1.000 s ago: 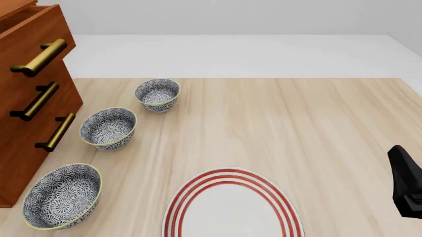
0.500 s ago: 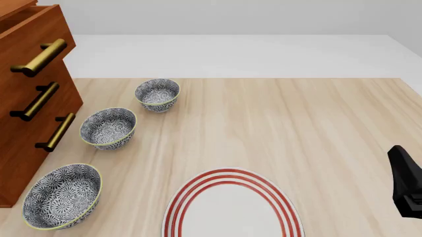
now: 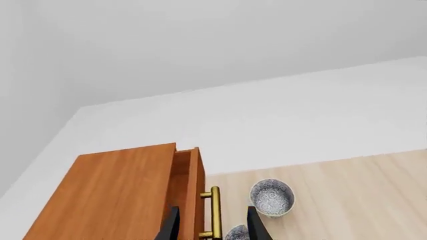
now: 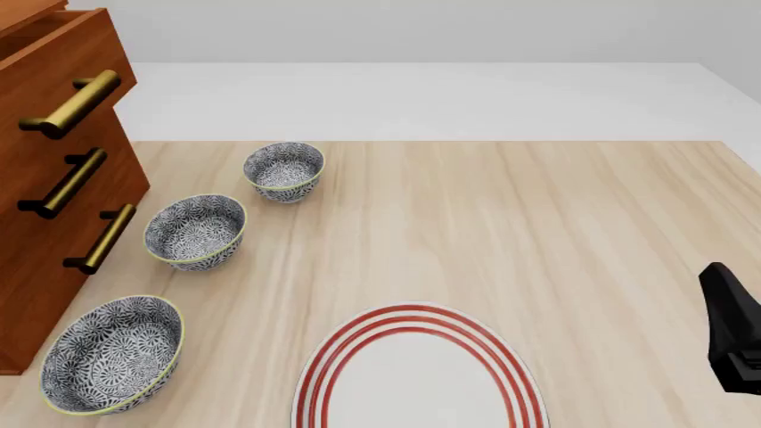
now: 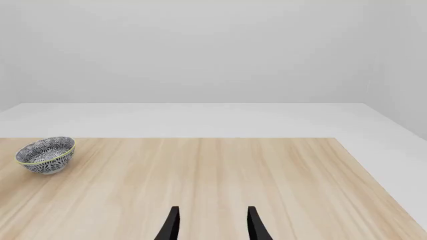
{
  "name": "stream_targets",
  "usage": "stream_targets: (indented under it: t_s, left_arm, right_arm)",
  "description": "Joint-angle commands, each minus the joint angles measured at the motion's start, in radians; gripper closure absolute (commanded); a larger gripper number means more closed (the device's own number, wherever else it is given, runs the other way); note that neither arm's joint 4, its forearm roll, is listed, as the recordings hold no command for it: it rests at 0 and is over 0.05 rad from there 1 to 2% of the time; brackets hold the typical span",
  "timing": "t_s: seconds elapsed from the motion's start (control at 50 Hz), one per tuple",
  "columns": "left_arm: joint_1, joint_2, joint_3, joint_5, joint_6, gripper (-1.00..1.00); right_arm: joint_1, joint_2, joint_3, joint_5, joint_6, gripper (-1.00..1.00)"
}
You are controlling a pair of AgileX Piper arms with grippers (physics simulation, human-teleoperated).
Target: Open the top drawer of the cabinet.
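Observation:
The cabinet (image 4: 34, 267) stands at the table's left edge, its three drawers each carrying a brass bar handle. The top drawer (image 4: 53, 67) sticks out a little past the two below, brass handle (image 4: 71, 103) in front. From above, the left wrist view shows the cabinet's top (image 3: 107, 195), a narrow gap behind the top drawer's front (image 3: 198, 192), and the top drawer's handle (image 3: 215, 212). My left gripper (image 3: 212, 230) is open above it, the handle showing between the two fingers; contact is not clear. My right gripper (image 5: 212, 226) is open over bare table, holding nothing.
Three patterned bowls (image 4: 283, 169) (image 4: 195, 230) (image 4: 113, 352) line up along the cabinet's front. A white plate with red rings (image 4: 419, 374) lies at the near edge. The right arm (image 4: 732, 330) sits at the table's right side. The far bowl (image 5: 45, 154) shows in the right wrist view.

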Motion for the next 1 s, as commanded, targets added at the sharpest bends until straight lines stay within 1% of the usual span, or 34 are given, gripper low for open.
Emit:
stream_targets:
  t_s: [0.02,0.04,0.06,0.12,0.14,0.16,0.18,0.22,0.34,0.52,0.56,0.76,0.88,1.0]
  left_arm:
    - [0.014,0.011,0.02,-0.002,-0.037,-1.0]
    - [0.016,0.013,0.022,-0.005,-0.039,-1.0]
    - [0.023,0.019,0.021,-0.007,-0.055,-1.0]
    - [0.019,0.014,0.041,-0.012,-0.053,-1.0]
    - [0.026,0.021,0.041,-0.01,-0.079,-1.0]
    - [0.035,0.022,0.051,-0.019,-0.063,-1.0]
    - [0.026,0.017,0.065,-0.018,-0.059,-1.0]
    - [0.04,0.022,0.073,-0.025,-0.058,-1.0]
    - [0.023,0.03,0.076,-0.021,-0.07,-1.0]
    - [0.009,0.047,0.104,-0.049,-0.076,-1.0]
    - [-0.012,0.042,0.112,-0.049,-0.074,-1.0]
    - [0.001,0.078,0.117,-0.063,-0.09,-1.0]
    - [0.0,0.074,0.134,-0.076,-0.09,-1.0]
    - [0.018,0.074,0.141,-0.087,-0.096,-1.0]
  right_arm:
    - [0.0,0.0,0.0,0.0,0.0,-1.0]
    - [0.0,0.0,0.0,0.0,0.0,-1.0]
    - [0.0,0.0,0.0,0.0,0.0,-1.0]
    - [0.0,0.0,0.0,0.0,0.0,-1.0]
    - [0.0,0.0,0.0,0.0,0.0,-1.0]
    - [0.0,0.0,0.0,0.0,0.0,-1.0]
    - [0.0,0.0,0.0,0.0,0.0,-1.0]
    - [0.0,0.0,0.0,0.0,0.0,-1.0]
    - [0.0,0.0,0.0,0.0,0.0,-1.0]
    - [0.0,0.0,0.0,0.0,0.0,-1.0]
    - [0.0,0.0,0.0,0.0,0.0,-1.0]
    - [0.0,0.0,0.0,0.0,0.0,-1.0]
    - [0.0,0.0,0.0,0.0,0.0,-1.0]
    - [0.0,0.0,0.0,0.0,0.0,-1.0]
